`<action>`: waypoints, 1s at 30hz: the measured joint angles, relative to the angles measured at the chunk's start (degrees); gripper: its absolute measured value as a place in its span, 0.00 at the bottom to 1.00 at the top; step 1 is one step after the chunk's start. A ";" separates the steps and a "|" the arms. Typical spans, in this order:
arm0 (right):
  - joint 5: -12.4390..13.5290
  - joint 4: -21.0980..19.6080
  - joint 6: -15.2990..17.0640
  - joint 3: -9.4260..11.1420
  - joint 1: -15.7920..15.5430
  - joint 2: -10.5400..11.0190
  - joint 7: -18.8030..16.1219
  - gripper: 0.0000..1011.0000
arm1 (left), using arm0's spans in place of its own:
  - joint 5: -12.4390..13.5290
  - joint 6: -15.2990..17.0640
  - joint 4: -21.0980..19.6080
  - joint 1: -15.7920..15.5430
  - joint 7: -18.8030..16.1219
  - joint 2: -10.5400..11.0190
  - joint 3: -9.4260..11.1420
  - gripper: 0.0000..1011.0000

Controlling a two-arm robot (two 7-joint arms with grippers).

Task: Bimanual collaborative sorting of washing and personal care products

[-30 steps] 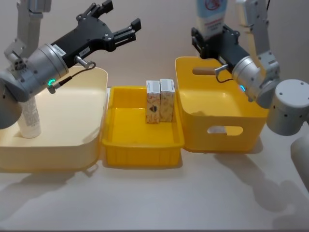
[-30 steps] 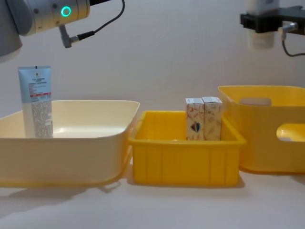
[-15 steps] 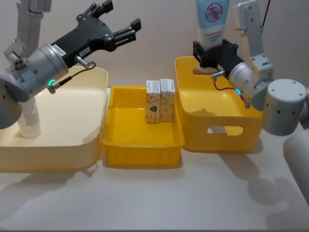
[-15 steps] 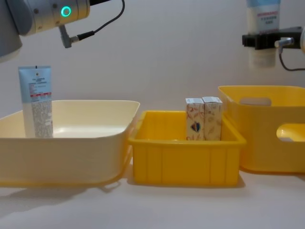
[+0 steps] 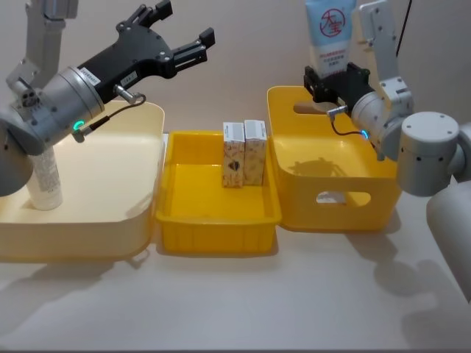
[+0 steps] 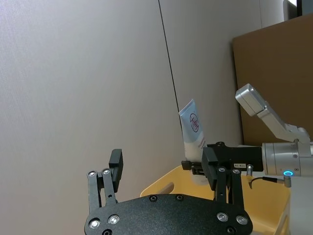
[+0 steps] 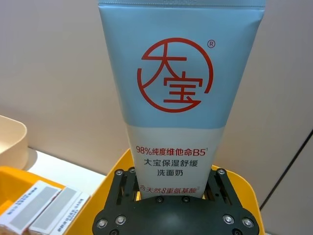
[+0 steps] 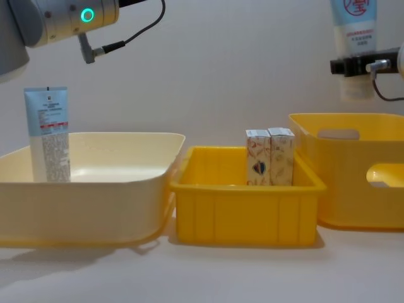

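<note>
Two cartons [image 5: 243, 152] in middle bin [image 5: 185, 213]; right gripper [image 5: 330, 79] jaws grasping tube [image 5: 330, 33]; left gripper [image 5: 193, 45] jaws spread.

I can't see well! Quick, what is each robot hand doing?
Left gripper: open, holding nothing.
Right gripper: shut on the tube.

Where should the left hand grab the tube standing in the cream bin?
Probably around the upper body of the standing tube, coming down from above. It stands upright with its flat end up, clear of the cream bin's walls, so the open left hand could straddle its thin sides.
</note>
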State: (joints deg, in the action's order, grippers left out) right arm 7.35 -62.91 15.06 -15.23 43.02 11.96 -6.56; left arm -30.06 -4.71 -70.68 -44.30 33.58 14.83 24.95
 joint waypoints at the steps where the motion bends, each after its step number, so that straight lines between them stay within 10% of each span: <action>1: -0.10 0.25 -0.02 0.02 0.15 -0.02 0.08 0.55 | 0.00 0.00 0.00 0.00 0.00 0.00 0.00 0.99; 16: -1.17 3.03 -0.54 0.22 1.71 -0.16 1.19 0.98 | 0.00 0.00 0.00 0.00 0.00 0.00 0.00 0.99; 30: -1.46 3.86 -0.67 0.29 2.15 -0.21 1.49 0.99 | 0.00 0.00 0.00 0.00 0.00 0.00 0.00 0.99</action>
State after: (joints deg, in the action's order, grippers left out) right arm 5.90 -59.05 14.38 -14.94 45.17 11.74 -5.07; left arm -30.06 -4.71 -70.69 -44.30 33.58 14.83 24.95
